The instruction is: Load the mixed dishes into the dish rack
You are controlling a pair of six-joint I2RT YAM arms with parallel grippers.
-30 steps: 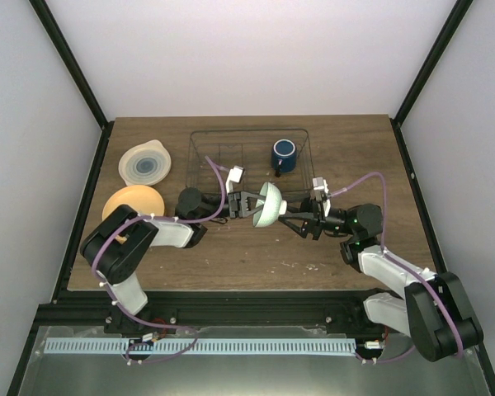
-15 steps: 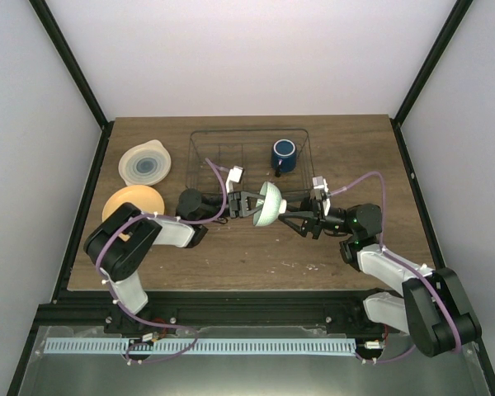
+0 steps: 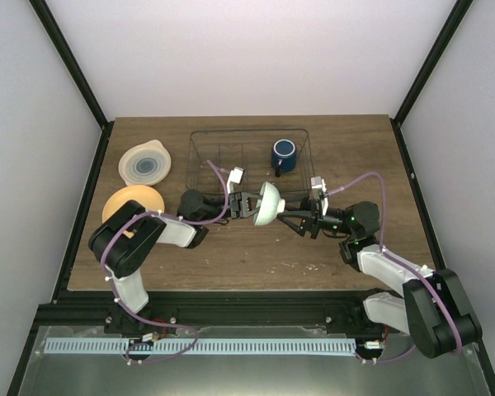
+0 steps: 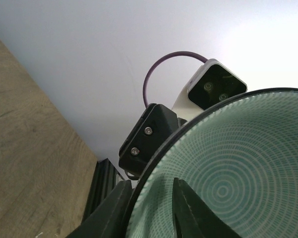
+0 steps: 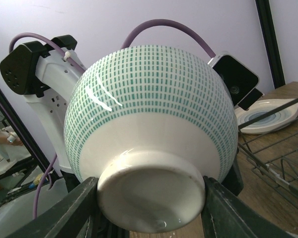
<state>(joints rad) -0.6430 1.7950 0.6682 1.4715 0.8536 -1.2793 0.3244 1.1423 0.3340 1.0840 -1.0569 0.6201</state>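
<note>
Two end effectors meet over the middle of the worktop point(image 3: 231, 256), just on the near side of the dish rack point(image 3: 200, 157), with the small mint-green bowl point(image 3: 268, 202) tipped on its side between them. The right end effector point(image 5: 151, 198) has its fingers pressed on either side of the bowl's foot. The left end effector point(image 4: 151, 186) straddles the rim, one finger inside and one outside; whether it pinches the rim cannot be told. At the left edge the orange plate point(image 3: 133, 200) lies flat, and the cream plate point(image 3: 146, 165) lies just beyond it. Farther back, the dark blue mug point(image 3: 284, 153) stands upside down in the right part of the rack.
</note>
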